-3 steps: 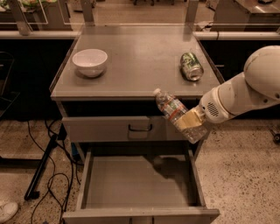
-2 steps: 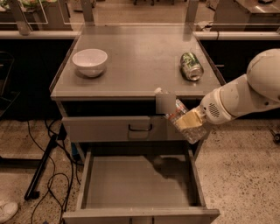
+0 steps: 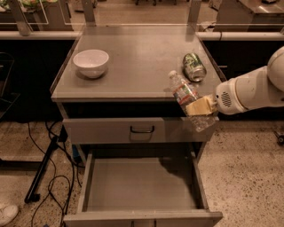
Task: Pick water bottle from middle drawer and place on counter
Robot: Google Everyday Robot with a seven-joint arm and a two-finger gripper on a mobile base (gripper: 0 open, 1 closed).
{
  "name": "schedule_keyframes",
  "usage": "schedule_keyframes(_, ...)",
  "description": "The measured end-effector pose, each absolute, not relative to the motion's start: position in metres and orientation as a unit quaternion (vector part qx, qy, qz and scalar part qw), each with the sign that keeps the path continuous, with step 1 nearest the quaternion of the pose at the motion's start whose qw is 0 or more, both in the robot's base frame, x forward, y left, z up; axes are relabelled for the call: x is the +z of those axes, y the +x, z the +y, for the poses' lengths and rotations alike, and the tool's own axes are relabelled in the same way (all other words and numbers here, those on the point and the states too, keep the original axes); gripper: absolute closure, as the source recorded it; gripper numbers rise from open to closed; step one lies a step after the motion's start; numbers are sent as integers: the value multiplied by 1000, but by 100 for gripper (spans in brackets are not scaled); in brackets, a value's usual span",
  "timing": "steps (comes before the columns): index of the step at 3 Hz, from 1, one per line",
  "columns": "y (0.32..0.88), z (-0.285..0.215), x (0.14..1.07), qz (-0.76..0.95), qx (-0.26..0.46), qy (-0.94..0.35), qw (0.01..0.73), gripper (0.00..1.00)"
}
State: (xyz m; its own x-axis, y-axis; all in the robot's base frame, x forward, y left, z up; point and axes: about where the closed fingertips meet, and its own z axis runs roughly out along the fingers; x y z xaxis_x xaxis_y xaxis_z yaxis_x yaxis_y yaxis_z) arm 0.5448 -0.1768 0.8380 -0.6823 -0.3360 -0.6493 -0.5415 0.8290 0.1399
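Looks like a robot test lab, not a home: grey metal cabinet w/ clear guard strips along bench (image 3: pixel 142 62) edges, speckled floor (image 3: pixel 248 177), loose cables (image 3: pixel 60 186) + stand leg (image 3: pixel 42 172) by front-left corner, more counters (image 3: pixel 250 9) past far edge. Hand (image 3: pixel 199 108) grips water bottle (image 3: pixel 182 91) at front-right corner.

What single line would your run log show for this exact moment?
gripper: shut on water bottle, tilted | position: at counter front-right edge, above open middle drawer | placed: not yet
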Motion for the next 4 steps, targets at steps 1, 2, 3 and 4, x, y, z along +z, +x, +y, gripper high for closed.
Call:
schedule_keyframes(1, 545, -177, 839, 902, 162, -242, 317, 100)
schedule_keyframes(2, 553, -172, 848, 899, 171, -233, 330, 100)
schedule_keyframes(3, 574, -170, 870, 892, 181, -216, 352, 100)
schedule_keyframes(4, 602, -171, 908, 876, 199, -195, 394, 100)
